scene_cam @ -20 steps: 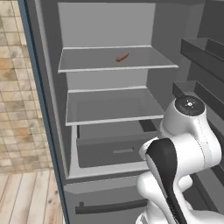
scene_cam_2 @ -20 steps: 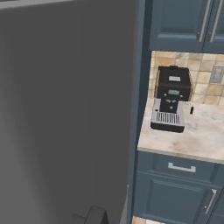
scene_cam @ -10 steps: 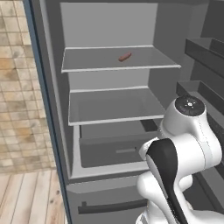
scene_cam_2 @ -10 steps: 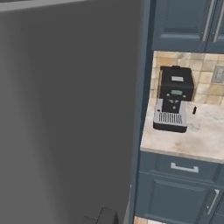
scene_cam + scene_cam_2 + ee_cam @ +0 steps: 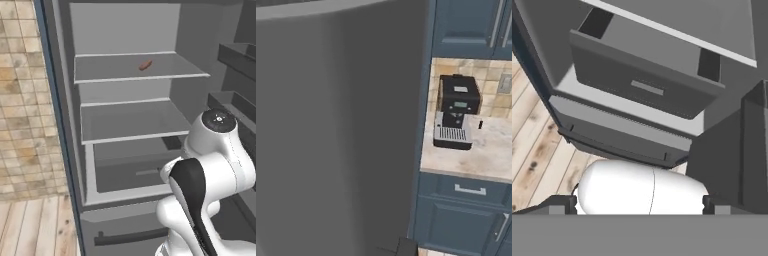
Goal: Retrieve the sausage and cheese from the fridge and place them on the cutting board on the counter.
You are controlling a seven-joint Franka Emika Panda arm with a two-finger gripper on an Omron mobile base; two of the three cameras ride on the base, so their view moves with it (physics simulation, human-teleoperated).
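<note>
The fridge [image 5: 120, 30] stands open in front of me, with grey shelves and a drawer [image 5: 135, 172]. The sausage [image 5: 145, 65], a short reddish-brown cylinder, lies on the upper shelf towards the back. The cheese and the cutting board are out of view. My gripper [image 5: 639, 205] is open, its dark fingertips [image 5: 557, 204] wide apart with nothing between them. It looks down at the fridge's drawer [image 5: 642, 85] and lower front. A stretch of the beige counter [image 5: 491, 155] lies to the right of the fridge's grey side [image 5: 336, 125].
A black and silver coffee machine [image 5: 456, 112] stands on the counter, with dark blue cabinets [image 5: 466, 220] below and above. The open fridge door's shelves [image 5: 240, 60] are on the right. There is wooden floor [image 5: 35, 225] and a tiled wall [image 5: 20, 100] on the left.
Both base views have shifted a little to the right as a whole, so the base has moved. The sausage stays on its shelf and the gripper stays open.
</note>
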